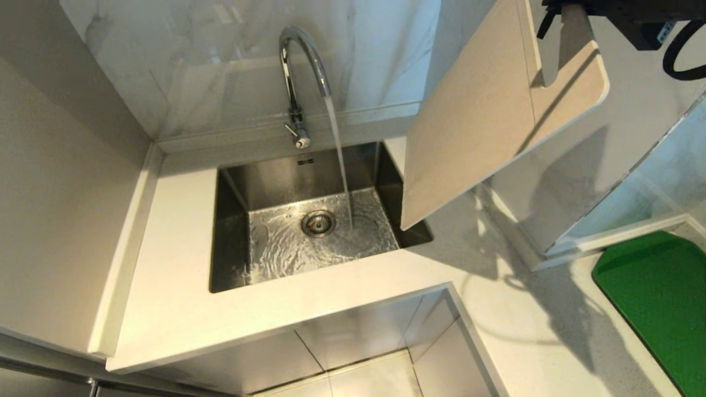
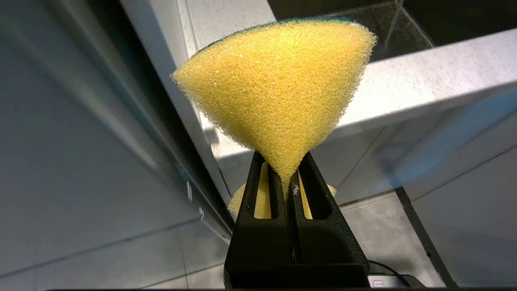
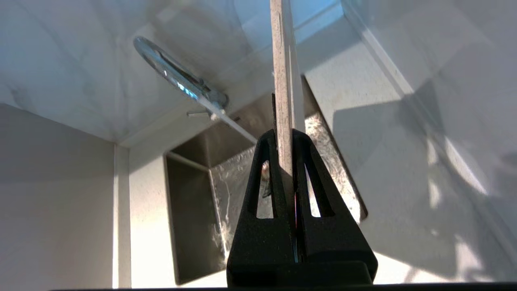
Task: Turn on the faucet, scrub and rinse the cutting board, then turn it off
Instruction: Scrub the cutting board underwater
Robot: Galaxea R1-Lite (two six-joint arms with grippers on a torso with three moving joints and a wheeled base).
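Observation:
The chrome faucet (image 1: 300, 82) is running, and its stream falls into the steel sink (image 1: 231, 220). The cream cutting board (image 1: 474, 121) hangs tilted in the air, to the right of the stream and over the sink's right edge, with its lower corner above the basin. My right gripper (image 3: 286, 137) is shut on the board's upper end, so the right wrist view shows the board (image 3: 282, 81) edge-on with the faucet (image 3: 173, 72) beyond it. My left gripper (image 2: 286, 163) is shut on a yellow sponge (image 2: 278, 93) low beside the counter front, outside the head view.
A green mat (image 1: 656, 298) lies on the counter at the far right. A wall closes in the sink's left side, and a marble backsplash (image 1: 220, 66) stands behind the faucet. A glass partition (image 1: 634, 204) stands behind the mat. Water ripples across the basin floor around the drain (image 1: 318, 221).

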